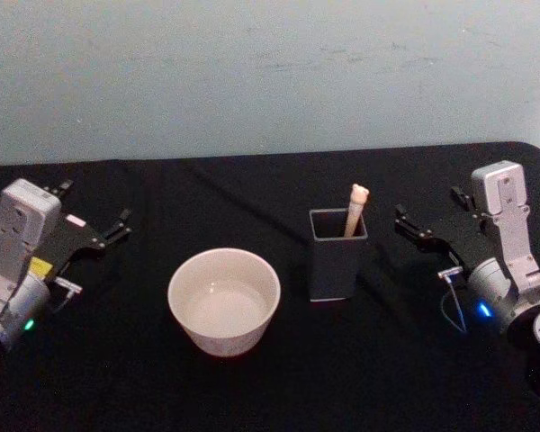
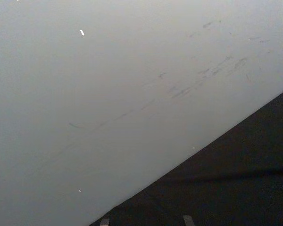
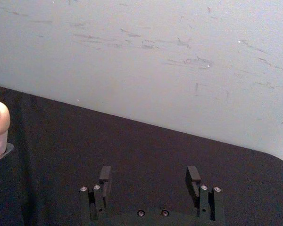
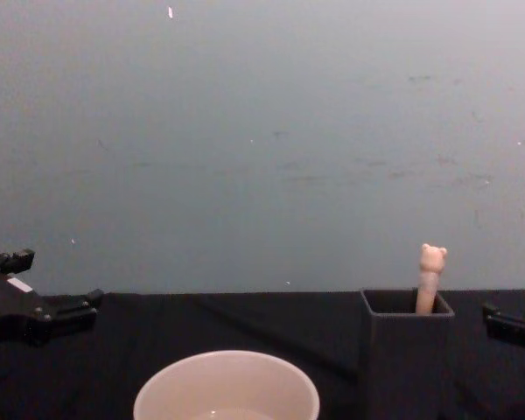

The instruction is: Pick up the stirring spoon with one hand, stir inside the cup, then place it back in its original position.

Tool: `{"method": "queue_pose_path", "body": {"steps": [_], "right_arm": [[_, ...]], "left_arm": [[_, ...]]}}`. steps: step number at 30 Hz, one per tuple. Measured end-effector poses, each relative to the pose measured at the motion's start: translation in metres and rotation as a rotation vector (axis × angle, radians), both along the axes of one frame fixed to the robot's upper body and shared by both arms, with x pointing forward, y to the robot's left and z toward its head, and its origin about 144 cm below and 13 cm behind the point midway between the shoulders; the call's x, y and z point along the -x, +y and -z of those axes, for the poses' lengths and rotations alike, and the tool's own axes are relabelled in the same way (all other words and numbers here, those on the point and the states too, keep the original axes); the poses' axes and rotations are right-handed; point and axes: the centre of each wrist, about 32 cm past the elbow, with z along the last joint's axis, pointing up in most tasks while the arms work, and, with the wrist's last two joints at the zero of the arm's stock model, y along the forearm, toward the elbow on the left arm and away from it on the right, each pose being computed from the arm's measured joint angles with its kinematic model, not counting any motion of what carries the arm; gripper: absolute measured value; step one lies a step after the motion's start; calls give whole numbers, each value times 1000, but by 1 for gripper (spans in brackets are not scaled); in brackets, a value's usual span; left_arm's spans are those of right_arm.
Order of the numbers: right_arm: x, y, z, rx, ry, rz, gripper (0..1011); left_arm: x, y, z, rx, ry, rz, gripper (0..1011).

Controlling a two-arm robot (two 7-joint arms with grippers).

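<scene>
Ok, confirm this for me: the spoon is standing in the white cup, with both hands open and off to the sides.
Not quite. The stirring spoon stands in the dark square holder, not the cup, which sits to the holder's left; the head view shows this. The rest holds: the left hand and right hand are open, off to the sides.

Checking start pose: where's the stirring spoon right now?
The stirring spoon stands handle-up in the dark square holder, right of the cup in the head view, nearer the right gripper.
</scene>
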Motion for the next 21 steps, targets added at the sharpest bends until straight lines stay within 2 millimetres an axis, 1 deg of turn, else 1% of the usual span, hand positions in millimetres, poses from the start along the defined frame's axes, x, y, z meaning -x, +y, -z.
{"method": "queue_pose_path", "body": {"steps": [21], "right_arm": [[0, 0, 0, 0, 0, 0, 1003]], "left_arm": [[0, 0, 0, 0, 0, 0, 1001]]}}
